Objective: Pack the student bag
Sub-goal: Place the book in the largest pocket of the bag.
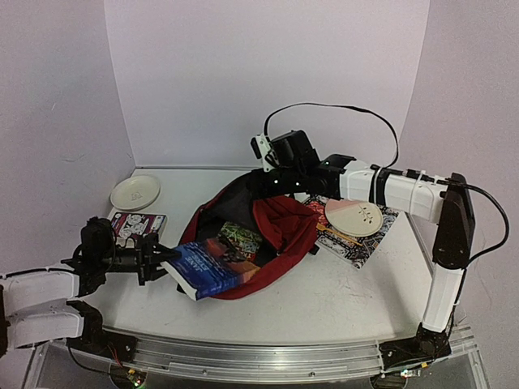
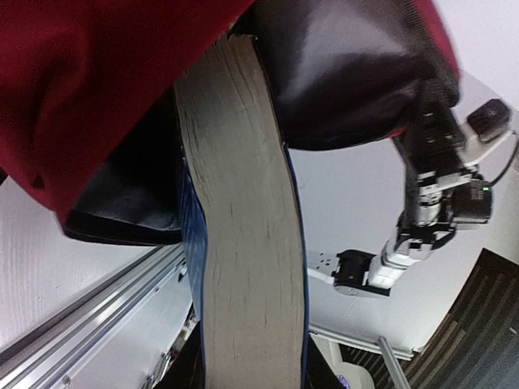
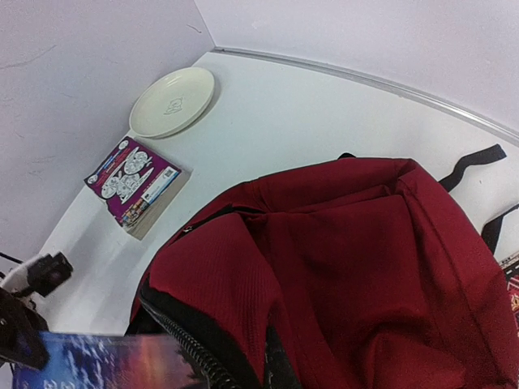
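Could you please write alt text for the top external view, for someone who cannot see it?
The left gripper holds a thick blue book partly inside the open dark red fabric backpack, while the shut right gripper meets its raised rear rim. A round cream plate sits far left.

student bag (image 1: 284,231): dark red, black zipper | book (image 1: 207,271) at left gripper (image 1: 168,259): blue cover, beige page edges | plate (image 1: 136,192): cream | small book (image 1: 138,224): purple, white figures
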Available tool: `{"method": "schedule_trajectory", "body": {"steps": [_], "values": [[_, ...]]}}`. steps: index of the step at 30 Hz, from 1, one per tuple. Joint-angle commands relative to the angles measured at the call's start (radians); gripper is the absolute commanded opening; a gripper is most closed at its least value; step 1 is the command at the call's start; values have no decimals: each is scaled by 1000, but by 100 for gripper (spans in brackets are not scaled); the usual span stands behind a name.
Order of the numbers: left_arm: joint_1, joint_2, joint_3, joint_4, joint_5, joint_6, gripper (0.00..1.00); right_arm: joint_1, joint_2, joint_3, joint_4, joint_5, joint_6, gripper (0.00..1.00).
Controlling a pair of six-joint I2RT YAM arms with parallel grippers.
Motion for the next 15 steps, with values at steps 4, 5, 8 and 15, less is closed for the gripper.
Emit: {"method": "schedule_trajectory", "body": {"steps": [4, 5, 8, 15], "values": [[-95, 130, 145, 124, -93, 122, 0, -7, -70, 44, 90, -94, 23, 0], [-95, 144, 156, 124, -105, 130, 0, -6, -75, 36, 91, -104, 26, 0], [-95, 157, 193, 124, -125, 142, 0, -6, -92, 8, 98, -118, 33, 0], [-96, 139, 240, 124, -168, 143, 0, -5, -133, -51, 110, -145, 43, 0]]}}
